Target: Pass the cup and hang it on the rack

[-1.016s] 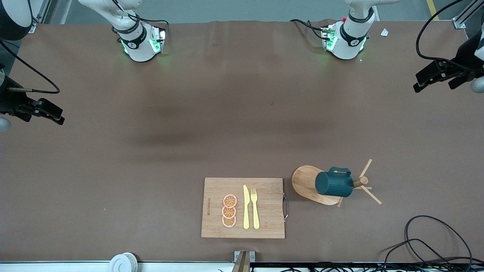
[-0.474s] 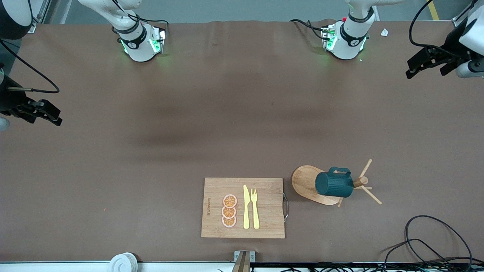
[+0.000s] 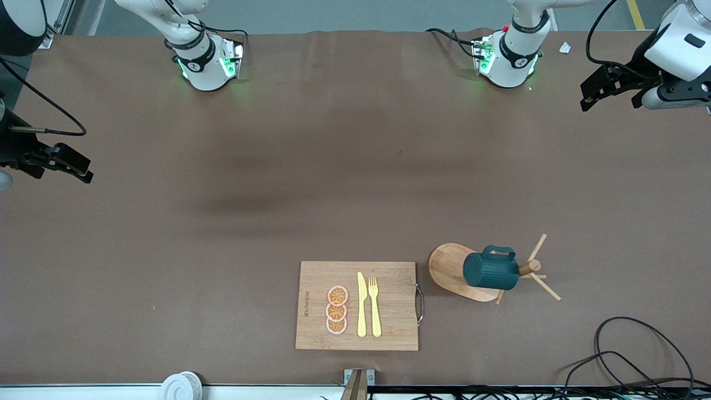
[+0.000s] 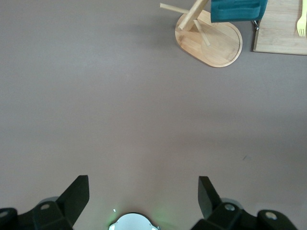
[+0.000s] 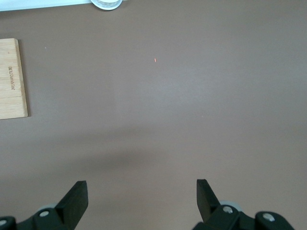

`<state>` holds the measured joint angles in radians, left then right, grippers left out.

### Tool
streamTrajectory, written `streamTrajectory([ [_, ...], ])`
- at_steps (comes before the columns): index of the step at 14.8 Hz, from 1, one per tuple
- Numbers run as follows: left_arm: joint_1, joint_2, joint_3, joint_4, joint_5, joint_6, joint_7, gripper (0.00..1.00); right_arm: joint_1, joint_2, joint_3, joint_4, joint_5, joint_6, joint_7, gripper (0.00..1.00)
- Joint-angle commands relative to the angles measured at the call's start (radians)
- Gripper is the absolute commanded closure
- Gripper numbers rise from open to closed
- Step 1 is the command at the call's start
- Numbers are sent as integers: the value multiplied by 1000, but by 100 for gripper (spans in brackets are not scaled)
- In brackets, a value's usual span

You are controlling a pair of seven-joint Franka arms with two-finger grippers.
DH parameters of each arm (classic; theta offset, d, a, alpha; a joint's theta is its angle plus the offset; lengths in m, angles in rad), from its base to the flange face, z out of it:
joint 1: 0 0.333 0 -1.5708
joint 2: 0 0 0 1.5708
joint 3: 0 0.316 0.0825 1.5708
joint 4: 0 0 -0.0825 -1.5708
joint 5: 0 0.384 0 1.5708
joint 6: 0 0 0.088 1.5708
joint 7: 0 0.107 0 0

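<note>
The right robot arm idles and the left one still moves while the cup (image 3: 491, 270) already hangs on the rack (image 3: 464, 272), so the task looks finished.

Both end effectors are spread and hold nothing: the left end effector (image 4: 143, 196) hovers over the surface (image 3: 355, 178) at the left arm's edge, the right end effector (image 5: 142, 197) at the right arm's edge. Ribbed teal cup hangs by its handle on a thin peg of the pale wooden rack, beside a rectangular bamboo cutting board (image 3: 357, 305) near the front edge. Likely next: nothing but retreat.

Small engraved mark on cutting board (image 3: 356, 305), unreadable
</note>
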<state>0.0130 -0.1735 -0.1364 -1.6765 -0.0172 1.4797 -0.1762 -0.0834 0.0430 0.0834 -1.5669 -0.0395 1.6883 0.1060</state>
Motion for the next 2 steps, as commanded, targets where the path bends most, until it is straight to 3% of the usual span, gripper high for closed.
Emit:
streamTrajectory([
  [1,1,9,6,18,19,-2,9,0,-7,-41,6,-48,-8,14,-2,0],
  [2,1,8,6,18,20,-4,7,0,-7,-41,6,-48,-6,14,-2,0],
])
